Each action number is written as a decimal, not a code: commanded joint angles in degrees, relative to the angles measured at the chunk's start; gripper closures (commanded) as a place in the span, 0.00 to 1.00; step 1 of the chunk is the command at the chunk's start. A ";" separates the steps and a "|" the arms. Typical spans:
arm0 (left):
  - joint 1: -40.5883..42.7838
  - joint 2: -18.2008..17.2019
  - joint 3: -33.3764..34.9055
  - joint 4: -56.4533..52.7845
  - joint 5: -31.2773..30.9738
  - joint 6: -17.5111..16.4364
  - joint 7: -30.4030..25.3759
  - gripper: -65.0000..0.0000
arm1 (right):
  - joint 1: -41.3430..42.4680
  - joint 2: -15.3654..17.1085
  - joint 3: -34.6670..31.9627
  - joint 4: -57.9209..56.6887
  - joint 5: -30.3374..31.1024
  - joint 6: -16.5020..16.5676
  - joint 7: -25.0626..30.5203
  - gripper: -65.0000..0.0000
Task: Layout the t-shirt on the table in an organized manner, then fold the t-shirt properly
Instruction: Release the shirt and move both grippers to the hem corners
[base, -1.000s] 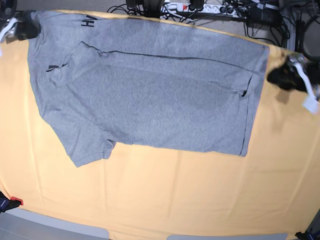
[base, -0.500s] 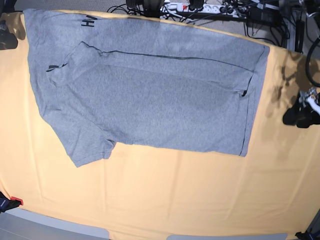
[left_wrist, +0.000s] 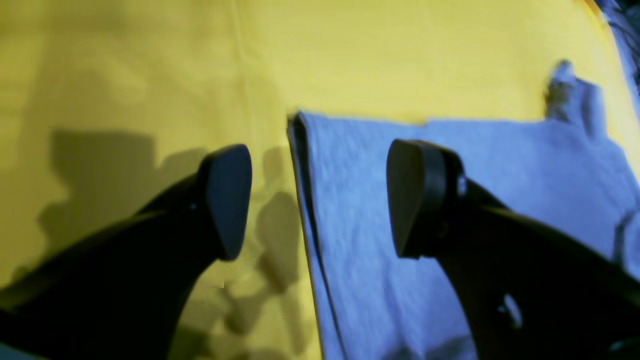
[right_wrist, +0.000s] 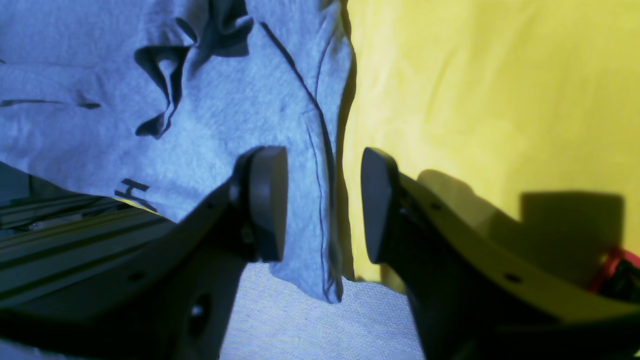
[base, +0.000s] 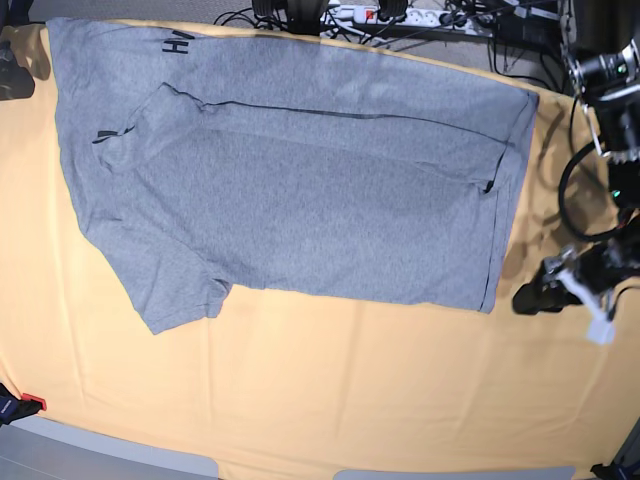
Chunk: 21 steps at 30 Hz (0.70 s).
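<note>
Heather-grey cotton covers the far left part of your bench (base: 330, 400): the t-shirt (base: 300, 200) lies spread flat there, one long side folded over so a dark seam line runs across it, a sleeve pointing toward the near edge, and black lettering (base: 177, 43) showing at the far edge. At the far left corner your right claw (right_wrist: 324, 205) hovers above the shirt's side edge, jaws partly apart and holding nothing; one finger (right_wrist: 267, 200) sits over grey fabric, the other over yellow-orange cloth. Near the right edge your left claw (left_wrist: 320, 200) hangs just beside the shirt's hem corner, jaws spread wide and empty, straddling the hem line. Cables and a power strip (base: 400, 15) lie beyond the far edge.
</note>
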 joint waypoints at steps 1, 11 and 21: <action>-2.36 0.07 0.87 -0.24 0.61 -0.17 -2.01 0.34 | -0.20 1.25 0.74 0.76 0.95 0.30 0.64 0.59; -5.84 6.73 4.02 -11.67 17.44 3.76 -15.08 0.34 | -0.22 1.16 0.74 0.76 0.95 0.30 0.64 0.59; -5.73 9.29 4.04 -16.92 9.51 -0.22 -6.49 0.35 | -0.20 1.11 0.74 0.76 0.95 0.30 0.64 0.59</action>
